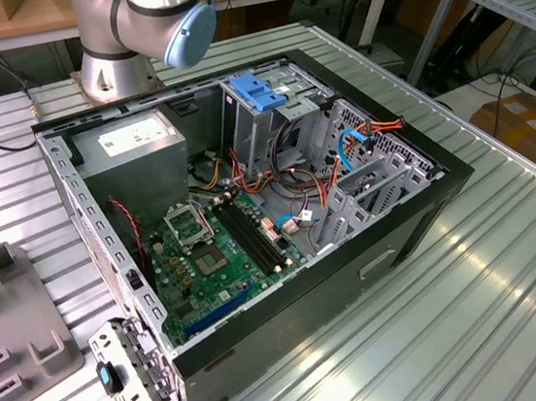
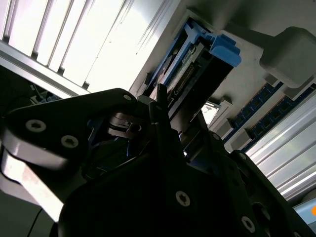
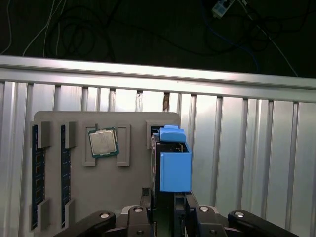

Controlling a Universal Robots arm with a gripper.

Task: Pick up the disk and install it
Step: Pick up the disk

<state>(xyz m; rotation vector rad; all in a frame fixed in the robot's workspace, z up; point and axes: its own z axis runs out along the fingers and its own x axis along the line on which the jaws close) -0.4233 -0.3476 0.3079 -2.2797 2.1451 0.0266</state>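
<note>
Here the disk (image 3: 175,165) is standing on edge in a slot along the tray's (image 3: 123,192) side edge, across the CPU (image 3: 103,142) from the memory sticks (image 3: 35,177). The gripper (image 3: 170,205) is straddling the disk's near end and is pinching it.

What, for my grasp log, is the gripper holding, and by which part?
The gripper straddles the disk at the end nearest the wrist and has it clamped.
</note>
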